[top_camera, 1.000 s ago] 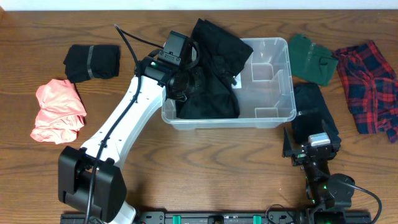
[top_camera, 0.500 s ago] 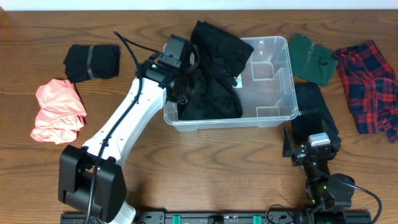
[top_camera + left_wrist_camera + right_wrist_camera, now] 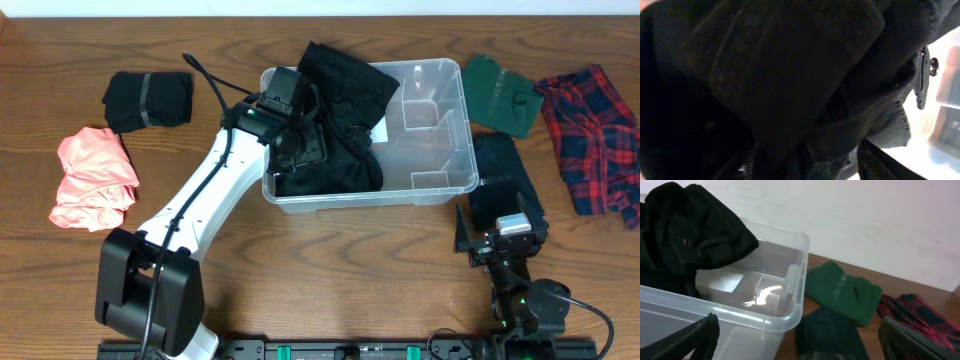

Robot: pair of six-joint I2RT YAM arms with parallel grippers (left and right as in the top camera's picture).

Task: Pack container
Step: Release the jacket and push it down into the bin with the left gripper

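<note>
Overhead view: illumination is even and diffuse, from above. The table [image 3: 330, 250] shows only soft, short shadows beside the container [image 3: 440, 150]. Faint glare lies on the container's rim. The black garment [image 3: 335, 130] reads as a near-solid dark mass, and most fold detail is lost. Left wrist view: dim, filled by close black fabric in soft focus; the right edge is overexposed. Right wrist view: bright, with a white reflection on the container floor.

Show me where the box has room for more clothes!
The right half of the clear rectangular plastic container is bare, between the bulky black garment and its right wall. Its left half is crowded: that garment and the left gripper fill it.
</note>
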